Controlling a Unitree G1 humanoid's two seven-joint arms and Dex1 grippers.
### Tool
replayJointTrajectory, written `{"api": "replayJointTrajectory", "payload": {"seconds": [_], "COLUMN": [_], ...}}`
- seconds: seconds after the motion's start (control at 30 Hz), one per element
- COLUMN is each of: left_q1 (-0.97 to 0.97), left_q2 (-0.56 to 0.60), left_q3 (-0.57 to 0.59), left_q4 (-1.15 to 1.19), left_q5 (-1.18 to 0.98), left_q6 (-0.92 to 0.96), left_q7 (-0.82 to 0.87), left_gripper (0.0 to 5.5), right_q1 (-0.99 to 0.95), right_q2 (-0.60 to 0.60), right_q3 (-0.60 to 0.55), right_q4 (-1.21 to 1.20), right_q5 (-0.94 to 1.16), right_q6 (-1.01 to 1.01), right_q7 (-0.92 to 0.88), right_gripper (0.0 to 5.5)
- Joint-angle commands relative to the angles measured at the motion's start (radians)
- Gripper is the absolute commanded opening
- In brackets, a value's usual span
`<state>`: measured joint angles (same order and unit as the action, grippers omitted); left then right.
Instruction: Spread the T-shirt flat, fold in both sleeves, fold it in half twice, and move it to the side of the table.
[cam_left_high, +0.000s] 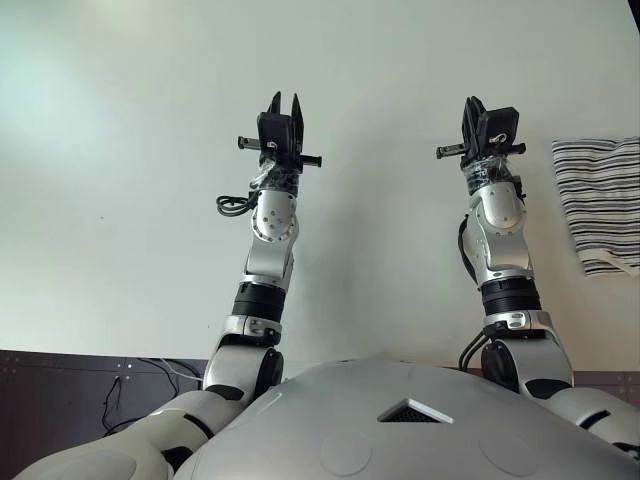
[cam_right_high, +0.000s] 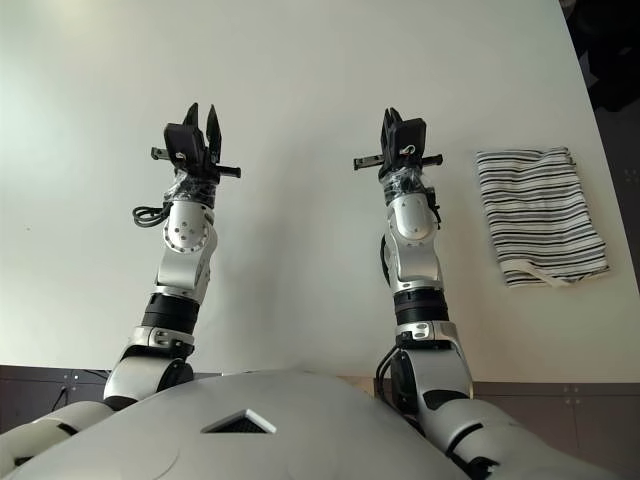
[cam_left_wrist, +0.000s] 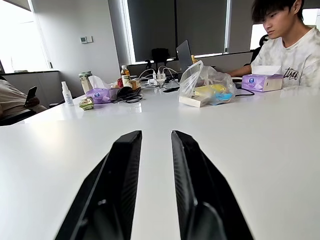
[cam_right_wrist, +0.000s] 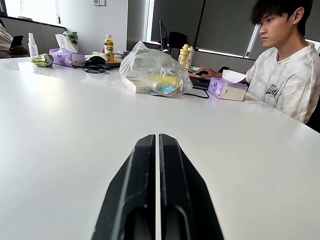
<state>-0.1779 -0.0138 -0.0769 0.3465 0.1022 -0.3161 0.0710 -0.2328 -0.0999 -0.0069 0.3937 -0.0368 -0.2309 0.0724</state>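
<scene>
The black-and-white striped T-shirt (cam_right_high: 540, 213) lies folded into a small rectangle near the right edge of the white table (cam_right_high: 300, 80). My right gripper (cam_right_high: 392, 117) hovers over the table to the left of the shirt, apart from it, its fingers (cam_right_wrist: 150, 150) pressed together with nothing between them. My left gripper (cam_right_high: 203, 112) is held over the table's middle left, its fingers (cam_left_wrist: 127, 150) slightly apart and empty.
At the table's far end stand a plastic bag of items (cam_left_wrist: 205, 85), tissue boxes (cam_left_wrist: 260, 81), bottles (cam_left_wrist: 66, 93) and cables. A person sits there, not touching the shirt. The table's right edge (cam_right_high: 585, 90) runs just past the shirt.
</scene>
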Motion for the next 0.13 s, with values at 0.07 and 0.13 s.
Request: {"api": "replayJointTrajectory", "payload": {"seconds": [0.07,0.13], "left_q1": [0.010,0.009], "left_q2": [-0.007,-0.006], "left_q3": [-0.012,-0.010], "left_q4": [-0.010,-0.012], "left_q5": [-0.005,-0.006], "left_q6": [-0.010,-0.011], "left_q7": [-0.022,-0.026], "left_gripper": [0.43,0.12], "right_q1": [-0.019,-0.018], "right_q2": [-0.006,-0.006], "right_q3": [-0.001,0.000], "right_q4": [-0.010,-0.011], "right_q5": [0.001,-0.001], "right_q6": [-0.011,-0.013], "right_q7": [0.007,0.008], "right_gripper": [0.10,0.10]}}
